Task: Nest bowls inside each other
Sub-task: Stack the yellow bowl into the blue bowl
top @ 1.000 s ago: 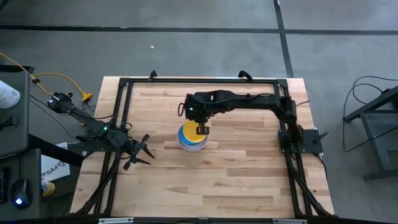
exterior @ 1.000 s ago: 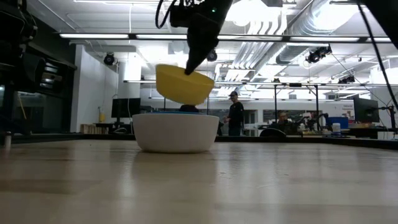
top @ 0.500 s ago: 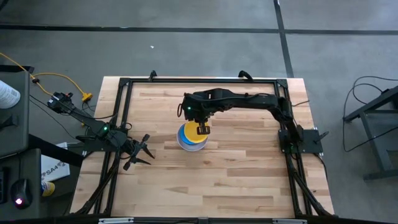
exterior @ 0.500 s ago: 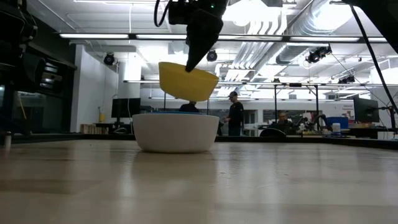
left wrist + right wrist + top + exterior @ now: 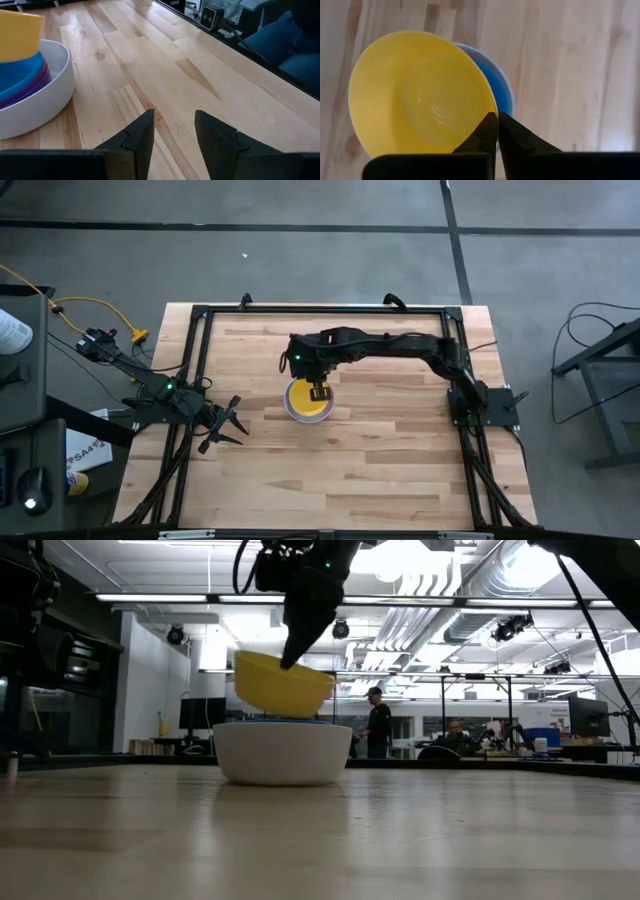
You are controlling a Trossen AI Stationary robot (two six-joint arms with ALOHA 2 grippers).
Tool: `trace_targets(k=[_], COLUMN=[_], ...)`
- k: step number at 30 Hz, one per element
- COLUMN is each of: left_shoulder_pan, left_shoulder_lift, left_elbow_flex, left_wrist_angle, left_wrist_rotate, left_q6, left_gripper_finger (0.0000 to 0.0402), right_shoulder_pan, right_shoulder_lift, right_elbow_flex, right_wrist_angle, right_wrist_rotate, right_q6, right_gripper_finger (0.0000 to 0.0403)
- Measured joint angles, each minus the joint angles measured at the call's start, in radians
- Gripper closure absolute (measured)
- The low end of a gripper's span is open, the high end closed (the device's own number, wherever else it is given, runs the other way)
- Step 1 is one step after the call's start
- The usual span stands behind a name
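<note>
Yellow bowl (image 5: 282, 686), last of the set, pinched by its rim in the right gripper (image 5: 320, 391), hanging tilted just above the white bowl (image 5: 284, 752), which already holds blue (image 5: 20, 75) and purple (image 5: 30, 89); red-pink not visible. Since the earlier frame it has dropped lower and shifted over the stack. Left gripper (image 5: 222, 423) idle at the table's left edge, fingers apart.

Light wood-plank worktop (image 5: 380, 450), black frame (image 5: 320, 308) round its edges. Grey floor (image 5: 300, 260) around it, dark seams crossing. Yellow cable (image 5: 85, 304) off worktop's left side. White bottle (image 5: 12, 332) at far left edge. Metal stand (image 5: 600, 370) on floor at right. In low view: open hall behind worktop, ceiling lights (image 5: 160, 598), ducts (image 5: 500, 580); standing person (image 5: 378, 724) in cap, seated person (image 5: 455, 732) farther right.
</note>
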Motion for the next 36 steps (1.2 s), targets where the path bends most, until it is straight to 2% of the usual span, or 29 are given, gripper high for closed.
trace_targets(k=[19, 36], left_shoulder_pan=[0.0, 0.0], left_shoulder_lift=[0.0, 0.0], left_elbow_flex=[0.0, 0.0], left_wrist_angle=[0.0, 0.0], left_wrist_rotate=[0.0, 0.0], left_q6=[0.0, 0.0], left_gripper_finger=[0.0261, 0.0261], right_shoulder_pan=[-0.006, -0.025], right_shoulder_lift=[0.023, 0.041], right_elbow_flex=[-0.001, 0.026], right_wrist_angle=[-0.027, -0.088], right_wrist_rotate=[-0.02, -0.023], right_q6=[-0.004, -0.144], right_gripper_finger=[0.0399, 0.0399])
